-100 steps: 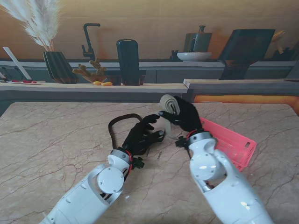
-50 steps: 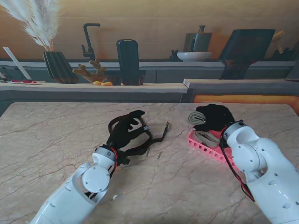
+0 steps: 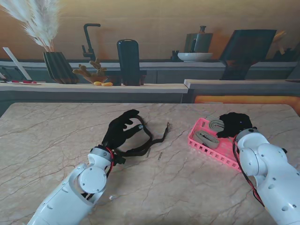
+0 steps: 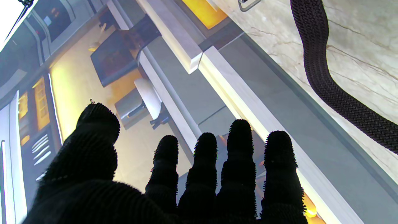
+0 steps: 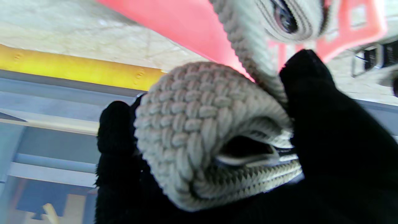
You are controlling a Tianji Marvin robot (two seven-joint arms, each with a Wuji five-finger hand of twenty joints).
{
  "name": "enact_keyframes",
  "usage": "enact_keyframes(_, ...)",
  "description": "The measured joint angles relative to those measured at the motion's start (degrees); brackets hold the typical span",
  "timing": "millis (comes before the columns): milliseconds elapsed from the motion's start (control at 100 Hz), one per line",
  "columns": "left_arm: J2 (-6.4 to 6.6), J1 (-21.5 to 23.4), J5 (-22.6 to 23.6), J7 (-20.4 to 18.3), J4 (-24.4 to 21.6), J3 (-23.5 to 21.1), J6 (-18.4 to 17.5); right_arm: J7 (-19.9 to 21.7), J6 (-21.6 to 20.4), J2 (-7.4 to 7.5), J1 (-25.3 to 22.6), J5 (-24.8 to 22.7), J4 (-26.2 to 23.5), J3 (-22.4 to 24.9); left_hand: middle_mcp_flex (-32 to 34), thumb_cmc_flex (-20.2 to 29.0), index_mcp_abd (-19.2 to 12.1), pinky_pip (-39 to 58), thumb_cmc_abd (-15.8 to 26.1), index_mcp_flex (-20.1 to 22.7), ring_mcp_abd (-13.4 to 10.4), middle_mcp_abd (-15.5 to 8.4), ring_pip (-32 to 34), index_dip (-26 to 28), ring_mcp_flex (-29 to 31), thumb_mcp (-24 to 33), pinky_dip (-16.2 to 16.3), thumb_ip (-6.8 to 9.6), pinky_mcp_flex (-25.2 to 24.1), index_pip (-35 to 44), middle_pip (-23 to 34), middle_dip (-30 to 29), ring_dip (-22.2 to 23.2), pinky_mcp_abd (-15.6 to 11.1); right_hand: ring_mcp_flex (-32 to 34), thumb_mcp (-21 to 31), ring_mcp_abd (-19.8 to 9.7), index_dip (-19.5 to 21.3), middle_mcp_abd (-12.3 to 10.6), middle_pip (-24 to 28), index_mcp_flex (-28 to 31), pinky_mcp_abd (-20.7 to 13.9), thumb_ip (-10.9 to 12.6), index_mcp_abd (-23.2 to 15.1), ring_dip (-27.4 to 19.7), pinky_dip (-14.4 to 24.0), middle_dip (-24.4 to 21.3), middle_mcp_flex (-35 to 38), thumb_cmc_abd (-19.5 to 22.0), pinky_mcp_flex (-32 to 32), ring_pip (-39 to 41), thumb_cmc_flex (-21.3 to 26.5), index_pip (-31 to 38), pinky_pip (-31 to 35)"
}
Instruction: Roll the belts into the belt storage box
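Over the pink box (image 3: 202, 146), the right hand (image 3: 234, 124) is closed on a rolled grey belt (image 3: 216, 125); it should lower it beside the other roll (image 3: 205, 138) before letting go. The left hand (image 3: 121, 129) hovers, fingers spread and empty, over the black belt (image 3: 140, 149), which lies looped, running left to right.

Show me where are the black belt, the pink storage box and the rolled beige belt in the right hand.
black belt (image 3: 149, 137): stand view, strap right of the left hand.
pink storage box (image 3: 206, 150): stand view, near rim.
rolled beige belt (image 5: 199, 124): right wrist view, woven outer turn.
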Motion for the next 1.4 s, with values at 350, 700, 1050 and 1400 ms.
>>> enact_keyframes(350, 0.06, 0.16, 0.17, 0.16, -0.32, -0.12, 0.64, -8.06, 6.39, 0.05, -1.03, 1.94, 7.03, -1.8, 0.46, 0.01, 0.0, 0.0, 0.62, 0.64, 0.06, 0.0, 0.62, 0.03, 0.04, -0.83, 0.49, 0.0, 0.03, 0.0, -0.56, 0.0, 0.1, 0.0, 0.0, 0.0, 0.0, 0.0, 0.05, 0.01, 0.01, 0.01, 0.0, 0.07, 0.01, 0.04, 0.04, 0.0, 0.0, 0.0, 0.02, 0.0, 0.0, 0.01)
enact_keyframes(700, 0.12, 0.09, 0.17, -0.01, -0.26, -0.12, 0.59, -15.85, 7.3, -1.1, 0.85, 5.12, 12.01, -3.73, 0.46, 0.05, 0.0, 0.0, 0.61, 0.64, 0.23, 0.0, 0.72, 0.03, 0.52, -1.32, 0.55, 0.0, 0.11, 0.0, -0.57, 0.0, 0.67, 0.01, 0.0, 0.0, -0.05, 0.29, -0.05, 1.4, 0.02, 0.01, 0.0, 0.08, 0.01, 0.04, 0.04, -0.4, 0.0, 0.01, 0.04, 0.0, 0.0, 0.02)
enact_keyframes(1050, 0.18, 0.03, 0.38, -0.13, -0.19, -0.12, 0.55, -20.5, 8.28, -1.75, 3.36, 7.69, 15.25, -5.56, 0.46, 1.39, 0.0, 0.0, 0.61, 0.65, 0.35, 0.0, 0.73, 0.04, 0.52, -1.99, 0.56, 0.0, 0.13, -0.01, -0.58, 0.0, 0.71, 0.01, 0.0, 0.0, -0.37, 0.29, -0.58, 2.91, -0.67, -0.15, -0.44, 0.08, -0.43, 0.04, -0.64, -1.1, 0.09, 0.02, 0.04, 0.0, 0.37, 0.03)
enact_keyframes(1400, 0.2, 0.04, 0.38, -0.11, -0.2, -0.17, 0.53, -23.54, 12.41, -2.49, 5.46, 9.95, 18.28, -8.54, 0.46, 1.42, 0.0, 0.0, 1.27, 0.67, 0.36, 0.0, 0.74, 0.05, 0.53, -2.47, 0.56, 0.0, 0.26, -0.02, -0.59, 0.0, 0.74, 0.01, 0.0, 0.0, -0.76, 0.29, -0.63, 3.11, -1.28, -0.64, -0.44, 0.08, -0.67, 0.04, -0.74, -1.66, 0.61, 0.13, 0.04, -0.16, 0.94, 0.04)
